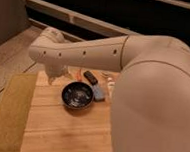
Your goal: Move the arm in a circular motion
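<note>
The arm [152,90] is cream-white and fills the right half of the camera view. Its thick near segment hides the table's right side. A long segment with small dark screw holes [85,52] reaches left to a rounded joint [46,48]. From there the arm turns down and tapers to the gripper [52,78], which hangs over the back left part of the wooden table [58,132]. It is to the left of a dark bowl [77,96] and apart from it.
Behind the bowl lie a dark block [91,76], a blue object [98,93] and small white pieces [110,82]. A yellow-green mat [6,114] lies beside the table, to its left. A pale rail [78,20] runs along the dark back wall.
</note>
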Motion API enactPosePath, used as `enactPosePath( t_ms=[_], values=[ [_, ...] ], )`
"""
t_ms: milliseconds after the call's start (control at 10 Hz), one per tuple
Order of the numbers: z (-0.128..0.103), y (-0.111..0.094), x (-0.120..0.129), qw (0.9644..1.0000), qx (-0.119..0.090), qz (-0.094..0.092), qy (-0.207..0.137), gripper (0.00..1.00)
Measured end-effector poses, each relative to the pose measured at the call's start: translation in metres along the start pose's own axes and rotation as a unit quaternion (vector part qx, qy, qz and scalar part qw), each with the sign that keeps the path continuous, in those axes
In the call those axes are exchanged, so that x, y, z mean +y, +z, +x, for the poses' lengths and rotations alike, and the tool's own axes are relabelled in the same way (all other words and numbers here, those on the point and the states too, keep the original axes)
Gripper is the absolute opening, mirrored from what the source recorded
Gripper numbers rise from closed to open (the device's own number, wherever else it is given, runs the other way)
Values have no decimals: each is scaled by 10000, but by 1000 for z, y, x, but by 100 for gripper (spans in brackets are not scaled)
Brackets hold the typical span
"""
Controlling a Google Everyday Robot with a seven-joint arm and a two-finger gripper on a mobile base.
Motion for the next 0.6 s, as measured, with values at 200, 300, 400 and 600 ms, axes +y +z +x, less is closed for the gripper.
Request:
enactPosePath(
  t_ms=[200,300,400,600],
  values=[
    [18,-1,-45,9980,118,307,548,65],
    [22,-2,-62,9961,170,436,748,65],
    [25,-3,-86,9928,231,604,1010,65],
    [25,-11,-133,9846,338,877,1475,65]
  ],
)
